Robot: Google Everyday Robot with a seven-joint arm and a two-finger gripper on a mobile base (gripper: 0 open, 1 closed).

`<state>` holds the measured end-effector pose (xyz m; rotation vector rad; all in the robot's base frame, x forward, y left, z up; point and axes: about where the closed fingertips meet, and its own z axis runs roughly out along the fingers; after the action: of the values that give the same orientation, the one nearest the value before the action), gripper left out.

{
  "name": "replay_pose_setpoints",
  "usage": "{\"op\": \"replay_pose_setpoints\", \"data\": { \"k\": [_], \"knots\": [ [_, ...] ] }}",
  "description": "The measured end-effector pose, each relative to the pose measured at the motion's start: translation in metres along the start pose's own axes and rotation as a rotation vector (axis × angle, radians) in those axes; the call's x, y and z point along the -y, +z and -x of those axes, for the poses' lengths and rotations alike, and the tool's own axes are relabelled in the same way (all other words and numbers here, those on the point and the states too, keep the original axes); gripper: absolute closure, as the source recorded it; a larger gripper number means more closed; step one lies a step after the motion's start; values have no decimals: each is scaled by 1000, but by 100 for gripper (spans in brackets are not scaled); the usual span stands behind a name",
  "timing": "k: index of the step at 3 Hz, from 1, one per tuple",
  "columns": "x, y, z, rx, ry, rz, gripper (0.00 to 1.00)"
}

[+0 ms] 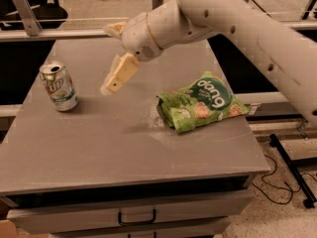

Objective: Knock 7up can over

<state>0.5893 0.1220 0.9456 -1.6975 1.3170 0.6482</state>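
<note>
The 7up can [59, 86] stands upright near the left edge of the grey table [124, 138]; it is silver-white with green markings and a shiny top. My gripper [111, 87] hangs above the table to the right of the can, fingers pointing down and left. A small gap lies between the fingertips and the can. The white arm reaches in from the upper right.
A green snack bag [200, 108] lies on the table right of the middle. A drawer with a dark handle [136, 217] sits below the table's front edge. A railing runs behind the table. Cables lie on the floor at the right.
</note>
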Motion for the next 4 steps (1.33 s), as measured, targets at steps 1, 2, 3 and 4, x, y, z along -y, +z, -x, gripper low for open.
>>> {"op": "replay_pose_setpoints", "data": {
  "k": [1, 2, 3, 4],
  "knots": [
    [6, 44, 10, 88, -10, 42, 0],
    [-3, 80, 22, 143, 16, 106, 0],
    [-21, 111, 35, 171, 32, 186, 0],
    [-26, 136, 33, 168, 75, 218, 0]
  ]
}}
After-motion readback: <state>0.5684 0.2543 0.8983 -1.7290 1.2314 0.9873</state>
